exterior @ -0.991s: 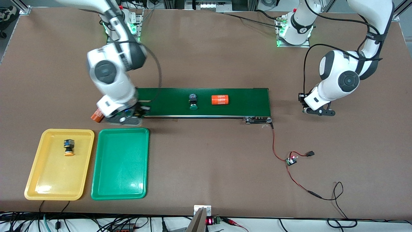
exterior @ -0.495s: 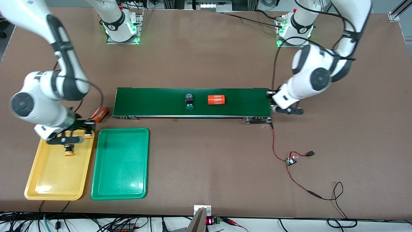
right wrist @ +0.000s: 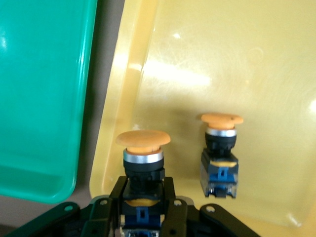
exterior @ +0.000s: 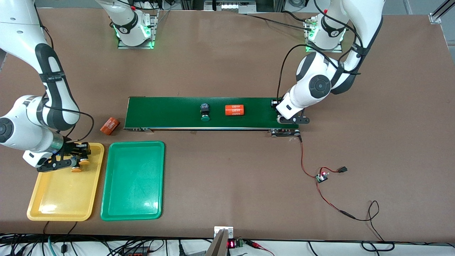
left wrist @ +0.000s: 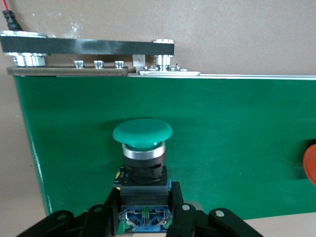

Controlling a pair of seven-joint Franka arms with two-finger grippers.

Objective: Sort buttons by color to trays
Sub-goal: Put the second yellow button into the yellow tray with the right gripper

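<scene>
My right gripper [exterior: 80,156] is shut on a yellow-capped button [exterior: 84,162] and holds it low over the yellow tray [exterior: 57,199], near the rim beside the green tray [exterior: 133,181]. In the right wrist view the gripper [right wrist: 143,197] holds that button [right wrist: 143,140]. A second yellow button [right wrist: 220,148] lies in the tray [right wrist: 222,64] and shows in the front view [exterior: 75,169]. My left gripper [exterior: 290,120] is at the conveyor's end, opening around a green-capped button [left wrist: 142,134] over the belt. Another green button [exterior: 204,113] lies mid-belt.
The dark-green conveyor belt [exterior: 167,112] carries an orange cylinder [exterior: 234,110]. A second orange cylinder [exterior: 110,125] lies on the table off the belt's end toward the right arm. Red and black wires with a small board [exterior: 321,176] lie toward the left arm's end.
My right arm swung from the belt's end to over the yellow tray with a yellow button. My left arm moved in to the belt's end. The mid-belt button and cylinder drifted toward the right arm's end.
</scene>
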